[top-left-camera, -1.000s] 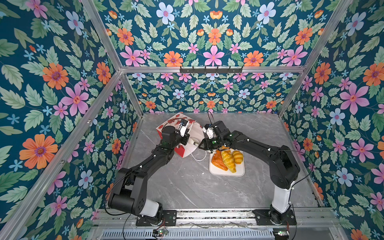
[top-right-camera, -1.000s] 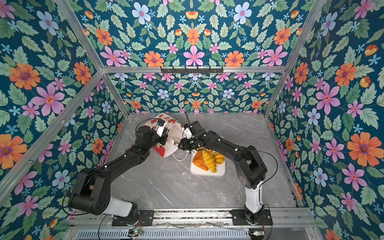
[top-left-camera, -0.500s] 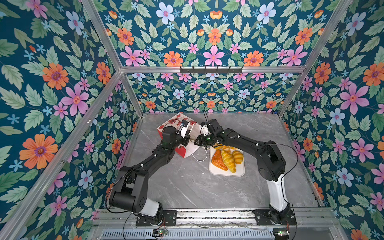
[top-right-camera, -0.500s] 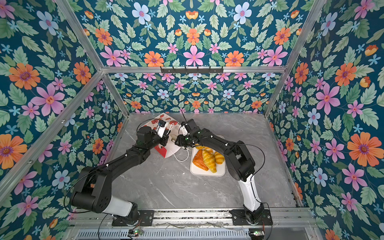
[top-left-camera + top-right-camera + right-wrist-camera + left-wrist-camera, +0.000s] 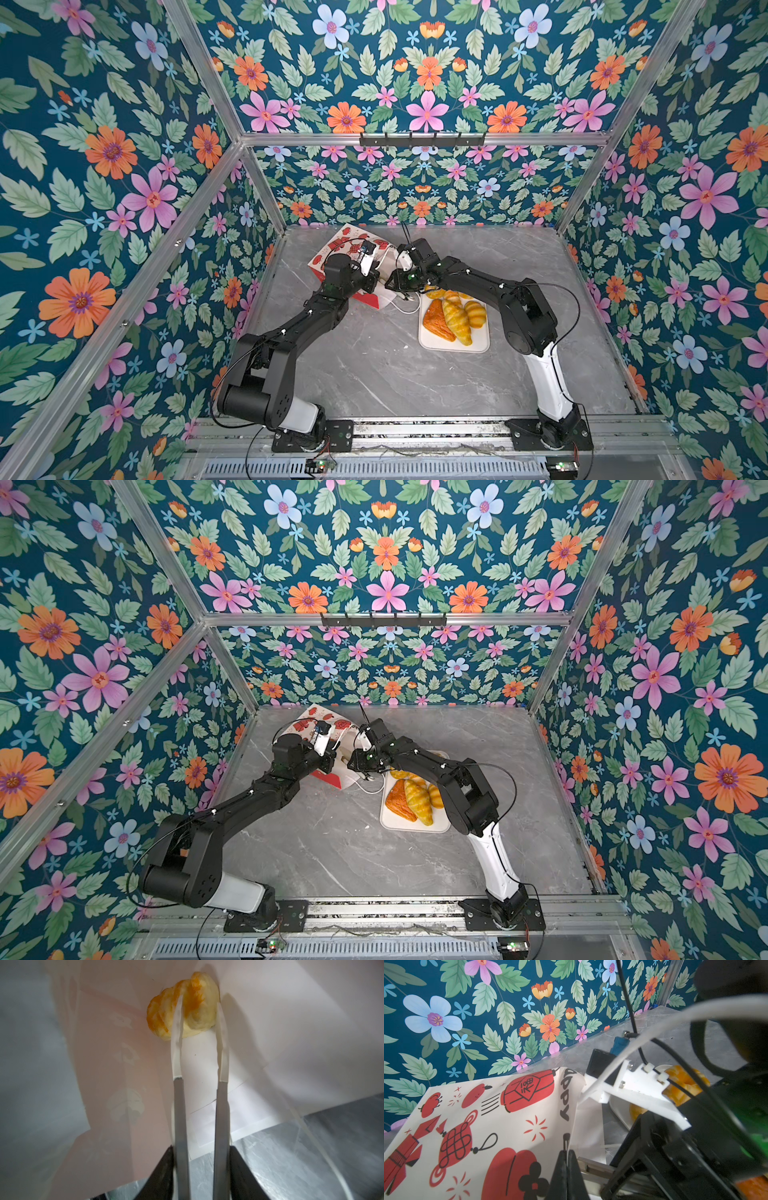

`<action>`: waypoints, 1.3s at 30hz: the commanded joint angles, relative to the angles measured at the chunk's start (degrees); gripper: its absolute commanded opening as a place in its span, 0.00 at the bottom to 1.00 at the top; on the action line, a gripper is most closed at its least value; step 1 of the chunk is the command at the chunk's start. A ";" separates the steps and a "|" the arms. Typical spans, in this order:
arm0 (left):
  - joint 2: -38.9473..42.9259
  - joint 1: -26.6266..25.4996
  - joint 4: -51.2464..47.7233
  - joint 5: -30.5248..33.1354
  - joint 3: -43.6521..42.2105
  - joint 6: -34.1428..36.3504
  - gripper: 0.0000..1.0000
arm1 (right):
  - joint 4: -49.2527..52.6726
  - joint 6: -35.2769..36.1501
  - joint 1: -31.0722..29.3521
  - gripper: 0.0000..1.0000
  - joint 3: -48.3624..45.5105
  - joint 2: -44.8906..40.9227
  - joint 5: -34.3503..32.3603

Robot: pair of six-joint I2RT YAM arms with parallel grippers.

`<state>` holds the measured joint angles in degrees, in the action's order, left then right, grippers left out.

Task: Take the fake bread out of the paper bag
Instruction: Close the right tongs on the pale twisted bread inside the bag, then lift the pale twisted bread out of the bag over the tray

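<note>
Left gripper (image 5: 566, 1157) is pinching the paper bag (image 5: 488, 1118) rim tight, holding it open; right gripper (image 5: 199, 1000) is straddling a fake bread bun (image 5: 160, 1014) deep inside, jaws narrowly apart (can't tell if it's gripping). Next, I'm guessing: firm squeeze, slow pull out

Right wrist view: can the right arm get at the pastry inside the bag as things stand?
Probably yes. The right tool is inside the paper bag, its fingers at the pastry with nothing between. The left tool pinches the bag's edge, apparently holding the mouth open.
</note>
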<state>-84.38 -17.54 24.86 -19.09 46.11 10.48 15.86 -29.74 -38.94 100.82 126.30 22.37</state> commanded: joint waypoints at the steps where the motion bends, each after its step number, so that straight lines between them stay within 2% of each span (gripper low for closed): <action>1: 0.53 -0.04 1.83 -1.39 0.00 -0.50 0.00 | -3.65 -1.13 -0.06 0.36 -0.43 0.09 1.46; 15: 0.27 -0.04 2.12 0.69 -0.08 -0.77 0.00 | -6.19 -0.79 -0.01 0.15 -7.27 -4.72 0.37; 22: -0.22 -0.04 2.47 2.17 0.15 -1.06 0.00 | -3.30 2.35 0.08 0.12 -12.62 -11.35 -2.88; 29: -1.31 -0.04 2.82 3.49 0.82 -1.66 0.00 | -1.91 3.00 0.17 0.10 -17.78 -17.00 -3.26; 39: -1.84 -0.03 2.84 4.84 1.00 -1.85 0.00 | -2.46 3.53 1.70 0.08 -30.88 -30.74 -6.79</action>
<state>-86.02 -17.58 26.13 -14.87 46.76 9.17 15.22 -26.81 -37.41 71.53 98.10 16.82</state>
